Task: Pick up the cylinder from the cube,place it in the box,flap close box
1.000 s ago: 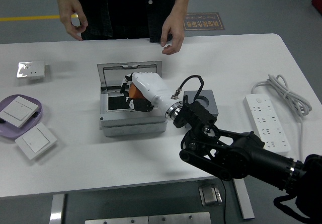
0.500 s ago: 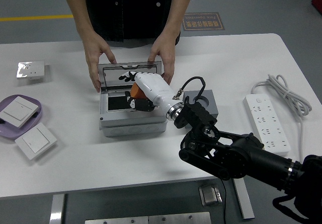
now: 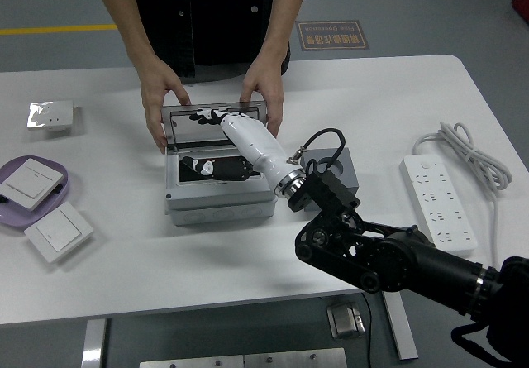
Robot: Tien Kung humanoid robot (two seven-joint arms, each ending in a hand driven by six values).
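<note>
**Over the open box, lid held by two hands**

At the table's middle, the grey box point(image 3: 219, 196) sits open, its lid point(image 3: 213, 125) propped up at the far edge, where a person's hands point(image 3: 161, 103) grip both lid corners. Left of it is bare white table point(image 3: 124, 252); right of it, the grey cube point(image 3: 335, 169) stands just beside. The right hand point(image 3: 216, 120), white-shelled, reaches in diagonally from lower right, fingers spread loosely against the lid, holding nothing. The cylinder isn't clearly visible; the box's dark interior hides what lies inside.
</note>
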